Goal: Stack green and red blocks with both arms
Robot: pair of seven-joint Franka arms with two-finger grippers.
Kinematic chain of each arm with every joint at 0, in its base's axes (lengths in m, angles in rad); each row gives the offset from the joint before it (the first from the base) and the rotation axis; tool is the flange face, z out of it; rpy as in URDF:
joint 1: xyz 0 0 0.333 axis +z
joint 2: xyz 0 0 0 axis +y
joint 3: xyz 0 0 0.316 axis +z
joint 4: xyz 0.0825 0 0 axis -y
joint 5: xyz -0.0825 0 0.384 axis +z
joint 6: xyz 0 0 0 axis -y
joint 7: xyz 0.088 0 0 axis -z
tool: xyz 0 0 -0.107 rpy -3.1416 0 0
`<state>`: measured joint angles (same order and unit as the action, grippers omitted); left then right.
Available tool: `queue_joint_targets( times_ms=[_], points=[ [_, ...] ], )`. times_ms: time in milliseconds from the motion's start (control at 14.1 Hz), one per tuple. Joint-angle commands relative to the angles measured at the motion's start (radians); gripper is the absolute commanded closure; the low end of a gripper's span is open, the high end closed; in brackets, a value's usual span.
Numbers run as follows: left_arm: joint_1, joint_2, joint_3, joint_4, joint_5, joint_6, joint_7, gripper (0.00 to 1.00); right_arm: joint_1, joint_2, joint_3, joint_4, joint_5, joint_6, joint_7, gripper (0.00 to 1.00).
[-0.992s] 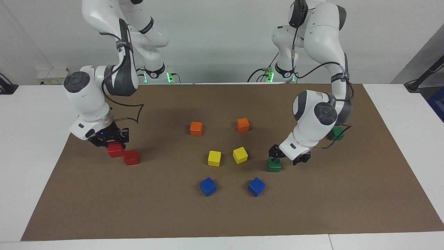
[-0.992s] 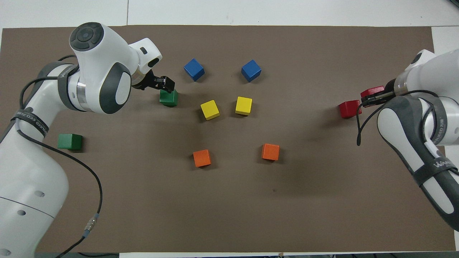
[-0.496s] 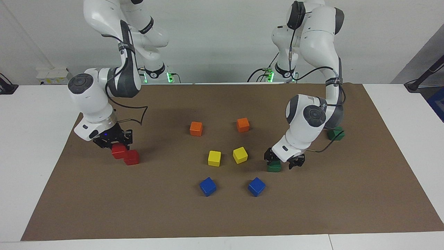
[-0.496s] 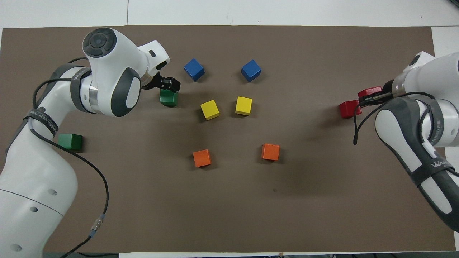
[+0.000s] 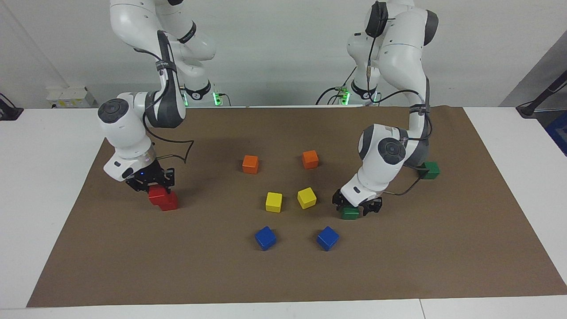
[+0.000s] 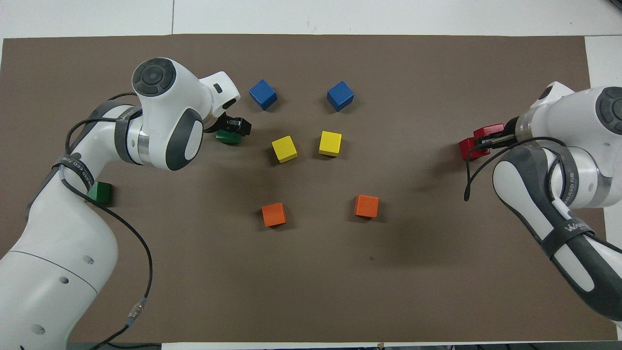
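My right gripper (image 5: 154,187) is shut on a red block (image 5: 156,195) and holds it low, against and partly over the second red block (image 5: 169,203) on the mat at the right arm's end. In the overhead view the held red block (image 6: 488,131) overlaps the resting one (image 6: 467,148). My left gripper (image 5: 356,206) is open and low, with its fingers on either side of a green block (image 5: 350,213) that sits on the mat. From above, that gripper (image 6: 233,127) covers part of this green block (image 6: 228,138). The other green block (image 5: 430,170) lies nearer the robots, partly hidden by the left arm.
On the brown mat (image 5: 283,274) sit two orange cubes (image 5: 250,164) (image 5: 310,159), two yellow cubes (image 5: 273,201) (image 5: 306,197) and two blue cubes (image 5: 265,238) (image 5: 328,238). One yellow cube and one blue cube lie close to the straddled green block.
My left gripper has come down around the green block. My right gripper has lowered its red block toward the second red block.
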<state>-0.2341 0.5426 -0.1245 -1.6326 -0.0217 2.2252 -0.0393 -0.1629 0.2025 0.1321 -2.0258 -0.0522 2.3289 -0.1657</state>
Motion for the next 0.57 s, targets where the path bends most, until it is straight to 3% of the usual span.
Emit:
queue_joint_targets(
  times_ms=[0, 71, 496],
  points=[
    [-0.019, -0.023, 0.02, -0.033, 0.02, 0.024, -0.022, 0.65, -0.004, -0.003, 0.004, -0.021, 0.014, 0.033, 0.014, 1.0],
    [-0.019, -0.024, 0.02, -0.032, 0.02, 0.013, -0.022, 1.0, -0.004, -0.003, 0.004, -0.024, 0.014, 0.035, 0.017, 1.0],
    [-0.014, -0.036, 0.02, 0.022, 0.019, -0.093, -0.076, 1.0, -0.003, -0.008, 0.006, -0.05, 0.014, 0.067, 0.028, 1.0]
  ],
)
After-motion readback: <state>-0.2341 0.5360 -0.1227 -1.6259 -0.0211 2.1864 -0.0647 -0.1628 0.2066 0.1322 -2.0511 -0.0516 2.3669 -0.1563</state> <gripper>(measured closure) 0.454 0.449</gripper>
